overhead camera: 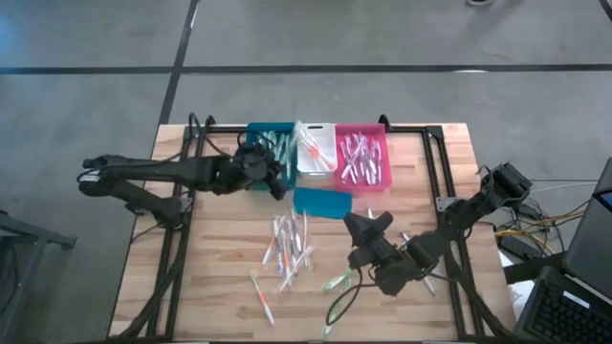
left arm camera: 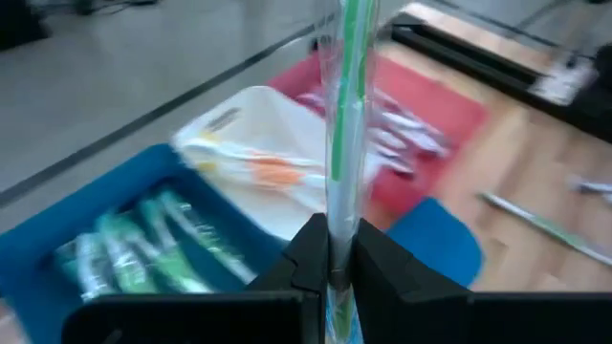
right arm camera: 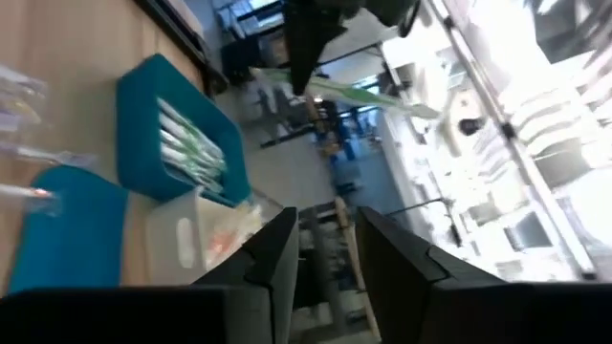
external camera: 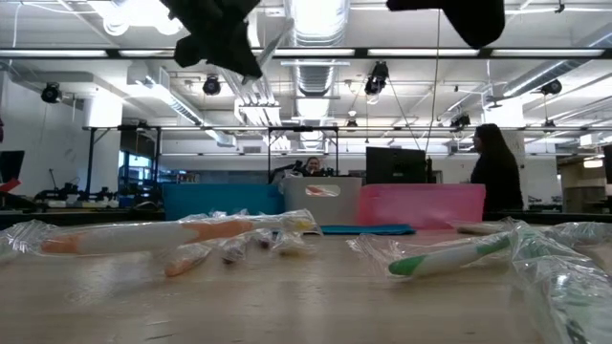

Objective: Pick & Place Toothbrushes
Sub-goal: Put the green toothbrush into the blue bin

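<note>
Non-task items sitting on the light butcher-block wooden table

Three open plastic bins are lining the far edge side by side: teal bin, white bin, pink bin. A flat teal lid-like piece is lying just in front of the white one. A black metal frame is running around the tabletop. A person in dark clothing is standing in the room behind.

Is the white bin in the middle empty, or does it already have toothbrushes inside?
Not empty. The white bin holds a few wrapped orange toothbrushes, seen in the high and left wrist views.
</note>
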Tool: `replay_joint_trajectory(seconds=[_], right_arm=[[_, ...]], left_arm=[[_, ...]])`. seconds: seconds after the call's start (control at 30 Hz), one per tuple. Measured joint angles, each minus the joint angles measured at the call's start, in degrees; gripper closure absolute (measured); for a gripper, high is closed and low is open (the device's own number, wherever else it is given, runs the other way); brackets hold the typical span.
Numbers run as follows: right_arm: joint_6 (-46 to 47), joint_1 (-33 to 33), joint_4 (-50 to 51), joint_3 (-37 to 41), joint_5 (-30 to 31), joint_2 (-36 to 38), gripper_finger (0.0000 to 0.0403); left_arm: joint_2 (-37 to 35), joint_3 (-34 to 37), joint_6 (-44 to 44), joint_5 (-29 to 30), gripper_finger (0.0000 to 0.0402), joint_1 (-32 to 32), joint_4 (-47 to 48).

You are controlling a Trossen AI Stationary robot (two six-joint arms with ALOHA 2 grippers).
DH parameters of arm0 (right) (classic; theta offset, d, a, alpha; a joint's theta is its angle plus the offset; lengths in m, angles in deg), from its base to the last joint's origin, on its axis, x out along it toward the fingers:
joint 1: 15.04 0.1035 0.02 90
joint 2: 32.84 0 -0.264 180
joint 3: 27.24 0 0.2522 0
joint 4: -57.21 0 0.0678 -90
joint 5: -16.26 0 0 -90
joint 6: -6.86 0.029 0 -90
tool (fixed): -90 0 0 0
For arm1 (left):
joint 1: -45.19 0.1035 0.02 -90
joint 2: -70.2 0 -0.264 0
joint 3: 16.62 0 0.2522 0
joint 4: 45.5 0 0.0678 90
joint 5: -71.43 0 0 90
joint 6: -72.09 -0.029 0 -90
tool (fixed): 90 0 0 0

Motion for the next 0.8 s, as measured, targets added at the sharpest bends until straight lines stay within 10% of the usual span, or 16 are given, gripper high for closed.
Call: replay_joint_trajectory(seconds=[0.8], right_arm=[[44.4, -15.9, 37.0, 1.9, -48.9, 13.3, 0.0376]], left_arm=[[2.0, 5.6, 5.4, -12.1, 0.0372, 23.6, 2.9]])
